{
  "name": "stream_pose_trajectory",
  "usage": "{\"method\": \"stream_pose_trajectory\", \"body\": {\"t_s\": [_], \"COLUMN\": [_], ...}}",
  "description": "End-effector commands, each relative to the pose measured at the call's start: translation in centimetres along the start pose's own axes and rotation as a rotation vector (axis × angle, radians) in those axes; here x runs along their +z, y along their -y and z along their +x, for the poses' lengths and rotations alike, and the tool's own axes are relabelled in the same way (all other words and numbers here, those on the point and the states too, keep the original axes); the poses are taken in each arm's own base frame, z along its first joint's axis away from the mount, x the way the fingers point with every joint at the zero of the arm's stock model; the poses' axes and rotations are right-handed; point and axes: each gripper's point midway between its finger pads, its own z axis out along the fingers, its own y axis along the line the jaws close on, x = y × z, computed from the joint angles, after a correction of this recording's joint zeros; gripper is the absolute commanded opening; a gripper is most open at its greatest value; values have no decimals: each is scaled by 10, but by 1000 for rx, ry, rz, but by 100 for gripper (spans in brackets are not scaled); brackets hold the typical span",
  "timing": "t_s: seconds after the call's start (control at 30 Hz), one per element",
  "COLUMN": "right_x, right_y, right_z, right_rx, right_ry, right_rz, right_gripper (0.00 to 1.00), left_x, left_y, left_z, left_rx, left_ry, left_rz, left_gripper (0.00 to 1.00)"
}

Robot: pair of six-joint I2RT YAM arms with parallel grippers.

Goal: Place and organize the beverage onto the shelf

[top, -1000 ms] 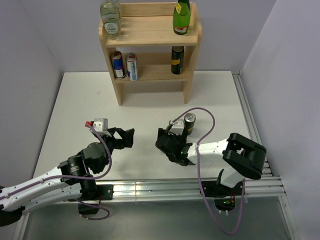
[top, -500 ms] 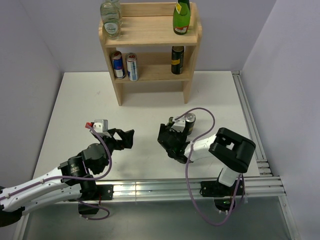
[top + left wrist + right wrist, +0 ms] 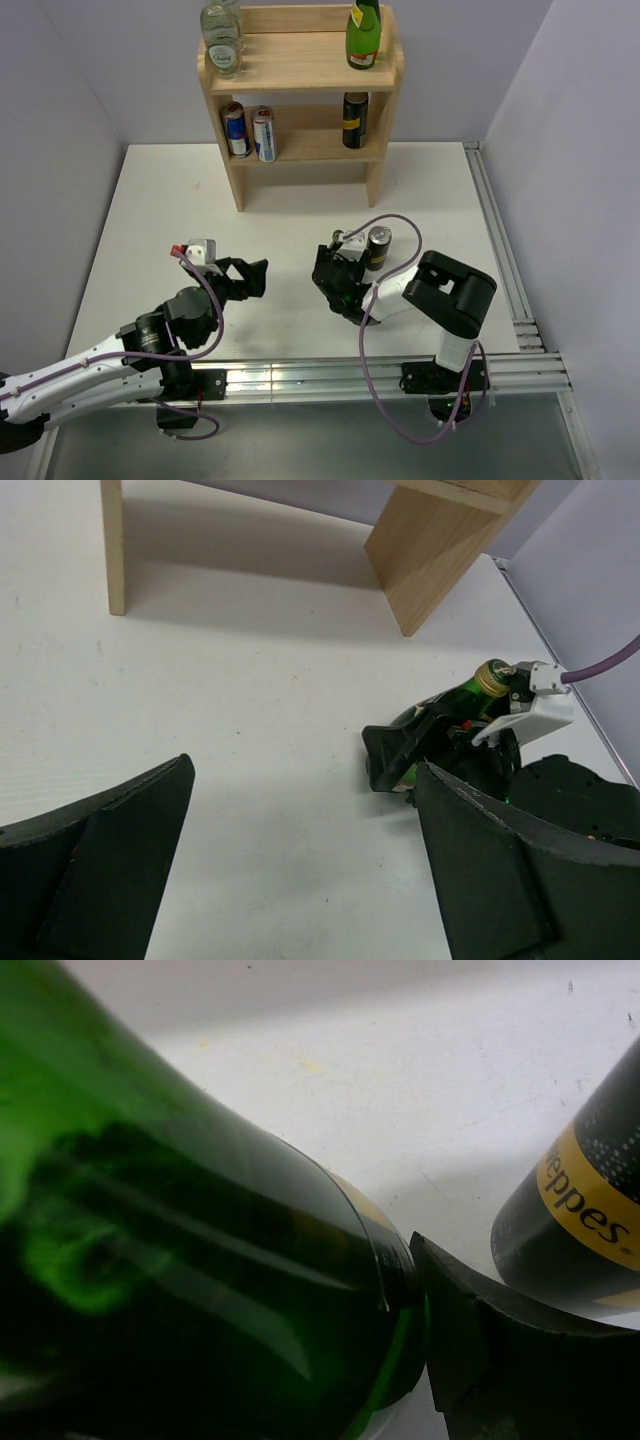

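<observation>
A green glass bottle point(image 3: 458, 697) with a gold cap stands on the white table just left of a black and yellow can point(image 3: 378, 246). My right gripper point(image 3: 338, 272) is around it from the side. In the right wrist view the green bottle point(image 3: 200, 1260) fills the space between the jaws, and the one finger point(image 3: 480, 1335) that shows presses against its side; the other finger is hidden. My left gripper point(image 3: 300, 860) hovers open and empty over bare table, to the left of the bottle. The wooden shelf point(image 3: 295, 62) stands at the back.
On the shelf's top tier stand a clear glass bottle point(image 3: 222, 45) and a second green bottle point(image 3: 364, 38). The middle tier holds two slim cans point(image 3: 250, 130) at the left and a dark can point(image 3: 355, 118) at the right. A metal rail point(image 3: 500, 240) runs along the table's right edge.
My right arm has folded in toward the left and its jaws have closed in on the standing green bottle. The left arm has not moved.
</observation>
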Motion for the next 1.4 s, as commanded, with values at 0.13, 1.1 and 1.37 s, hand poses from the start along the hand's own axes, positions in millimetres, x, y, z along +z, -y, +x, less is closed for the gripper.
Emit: {"method": "stream_pose_trajectory", "body": {"t_s": [0.13,1.1,1.37], "right_x": [-13,-85,-56], "right_y": [-28,-100,-98], "right_z": [-79,-569,-581], "right_rx": [24,70,75], "right_ry": [86,637,683], "right_rz": [-31,-188,-184], "right_gripper": [0,0,0], "left_x": [-3,-16,-14], "left_y": [-32,-59,-57], "left_z": [-3,-4,0], "left_rx": [-35,-130,-111], "left_ry": [32,58,39], "left_rz": [-179,-281,-283], "left_gripper": [98,95,94]}}
